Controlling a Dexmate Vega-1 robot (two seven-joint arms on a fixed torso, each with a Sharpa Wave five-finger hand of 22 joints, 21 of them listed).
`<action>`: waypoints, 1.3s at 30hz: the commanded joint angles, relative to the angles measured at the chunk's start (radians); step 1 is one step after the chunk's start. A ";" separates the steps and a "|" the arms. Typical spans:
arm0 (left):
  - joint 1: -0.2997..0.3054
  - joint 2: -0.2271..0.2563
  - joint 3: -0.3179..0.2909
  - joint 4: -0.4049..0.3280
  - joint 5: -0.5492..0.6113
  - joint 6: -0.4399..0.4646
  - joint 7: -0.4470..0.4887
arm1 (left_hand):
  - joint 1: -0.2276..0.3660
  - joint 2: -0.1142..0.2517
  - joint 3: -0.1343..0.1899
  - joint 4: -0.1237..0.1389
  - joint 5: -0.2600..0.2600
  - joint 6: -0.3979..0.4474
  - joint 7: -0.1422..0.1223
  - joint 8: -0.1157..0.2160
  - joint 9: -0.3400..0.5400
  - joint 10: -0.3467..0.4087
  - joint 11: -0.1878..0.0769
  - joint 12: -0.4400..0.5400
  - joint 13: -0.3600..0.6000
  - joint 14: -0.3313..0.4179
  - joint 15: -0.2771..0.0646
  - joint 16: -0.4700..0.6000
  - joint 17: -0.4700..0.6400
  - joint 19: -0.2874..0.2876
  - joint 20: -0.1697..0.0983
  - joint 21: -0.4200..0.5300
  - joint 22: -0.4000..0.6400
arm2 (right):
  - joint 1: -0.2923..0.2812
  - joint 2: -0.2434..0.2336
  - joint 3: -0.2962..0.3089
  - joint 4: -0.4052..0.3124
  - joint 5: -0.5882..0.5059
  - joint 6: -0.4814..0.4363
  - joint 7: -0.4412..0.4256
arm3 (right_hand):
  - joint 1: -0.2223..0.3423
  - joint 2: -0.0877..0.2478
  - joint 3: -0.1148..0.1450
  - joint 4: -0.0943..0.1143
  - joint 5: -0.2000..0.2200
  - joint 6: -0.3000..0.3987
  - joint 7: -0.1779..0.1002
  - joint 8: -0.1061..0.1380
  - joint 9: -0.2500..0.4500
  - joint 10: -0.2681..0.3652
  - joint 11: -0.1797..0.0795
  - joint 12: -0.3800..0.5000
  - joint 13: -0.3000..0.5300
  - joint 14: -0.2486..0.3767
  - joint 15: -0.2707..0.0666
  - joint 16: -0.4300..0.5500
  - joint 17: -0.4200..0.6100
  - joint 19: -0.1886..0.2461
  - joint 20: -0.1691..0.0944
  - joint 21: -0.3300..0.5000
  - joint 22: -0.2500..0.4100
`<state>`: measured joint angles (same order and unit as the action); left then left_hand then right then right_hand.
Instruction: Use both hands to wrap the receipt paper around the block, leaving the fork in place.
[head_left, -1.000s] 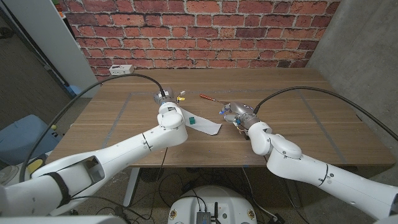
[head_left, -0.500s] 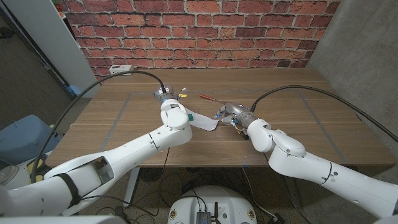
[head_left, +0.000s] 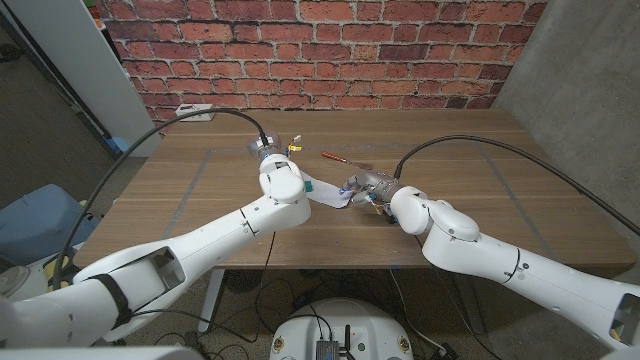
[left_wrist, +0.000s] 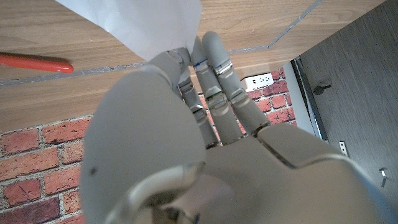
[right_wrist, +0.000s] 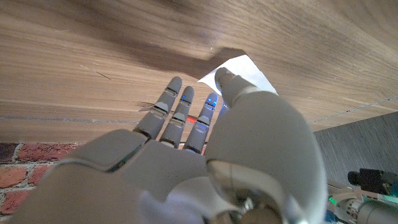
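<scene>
Mid-desk (head_left: 480, 160), the paper (head_left: 328, 193) lies between both robot hands. Left robot hand (head_left: 274, 158) pinches its edge; right robot hand (head_left: 372, 186) touches its corner, grip unclear. Fork (head_left: 335, 157) at 12 o'clock.

Wooden table (head_left: 470, 215) against a red brick wall (head_left: 330, 50)
A grey concrete wall (head_left: 580, 90) stands on the right; a white power strip (head_left: 194, 111) lies by the table's far edge.

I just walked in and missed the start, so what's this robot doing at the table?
Both hands meet at a strip of white receipt paper mid-table. The left hand has its fingertips at one end, and the right hand reaches the other. The block is beside the left hand. The orange-handled fork lies untouched just beyond them.
</scene>
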<state>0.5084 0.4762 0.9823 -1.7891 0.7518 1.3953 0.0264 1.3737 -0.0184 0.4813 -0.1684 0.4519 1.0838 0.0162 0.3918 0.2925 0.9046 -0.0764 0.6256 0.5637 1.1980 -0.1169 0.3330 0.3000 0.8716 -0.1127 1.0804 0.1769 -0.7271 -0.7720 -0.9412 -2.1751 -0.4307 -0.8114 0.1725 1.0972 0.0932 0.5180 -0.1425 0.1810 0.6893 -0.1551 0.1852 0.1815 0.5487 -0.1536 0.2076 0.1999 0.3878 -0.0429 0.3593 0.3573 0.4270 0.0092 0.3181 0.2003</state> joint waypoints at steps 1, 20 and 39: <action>-0.032 -0.003 0.014 -0.001 0.059 0.001 -0.110 | 0.003 0.000 0.012 0.000 0.012 -0.005 0.001 0.000 0.010 -0.009 -0.003 -0.003 0.006 0.126 -0.116 -0.005 0.007 0.005 -0.083 0.009 0.001 | 0.061 0.021 -0.046 0.054 -0.001 -0.033 0.074 | -0.030 -0.001 -0.003 0.015 0.001 0.006 -0.002 0.003 0.002 0.001 -0.005 -0.001 0.003 -0.008 -0.119 -0.012 0.002 -0.013 0.007 0.002 0.002; -0.159 0.081 0.083 -0.100 -0.214 -0.025 -0.139 | -0.004 0.000 0.020 0.001 0.032 -0.023 -0.001 -0.006 0.030 -0.024 -0.005 -0.009 0.016 0.120 -0.117 -0.014 0.019 -0.003 -0.084 0.020 0.001 | 0.125 0.029 -0.100 0.117 -0.022 -0.027 0.121 | -0.117 -0.015 -0.025 0.041 -0.005 0.007 0.016 0.005 0.001 0.001 0.011 -0.003 0.001 -0.015 -0.112 -0.028 0.001 -0.036 0.019 -0.004 -0.002; -0.196 0.056 0.165 -0.053 -0.054 0.001 -0.193 | -0.010 0.006 0.020 0.003 0.036 -0.039 -0.002 -0.013 0.046 -0.030 -0.002 -0.020 0.008 0.120 -0.117 -0.028 0.015 -0.009 -0.085 0.033 0.002 | 0.120 0.020 -0.091 0.115 -0.027 -0.060 0.117 | -0.214 -0.034 -0.046 0.055 -0.005 0.015 0.059 0.005 0.001 0.012 0.105 -0.002 0.001 0.020 -0.110 -0.032 0.000 -0.041 0.028 -0.006 -0.006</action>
<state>0.3075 0.5585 1.1202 -1.8864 0.4835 1.3788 -0.0473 1.3628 -0.0205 0.4963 -0.1670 0.4825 1.0423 0.0219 0.3803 0.3368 0.8758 -0.0766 0.6062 0.5697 1.2137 -0.1322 0.3058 0.3144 0.8705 -0.1130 1.1039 0.1771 -0.5959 -0.7394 -1.0433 -2.0483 -0.4545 -0.8441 0.3076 0.9071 0.0638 0.4763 -0.0937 0.1773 0.7090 -0.1033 0.1889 0.1817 0.5582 -0.0750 0.2033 0.2001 0.4020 -0.0431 0.3288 0.3548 0.3853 0.0286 0.3125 0.1936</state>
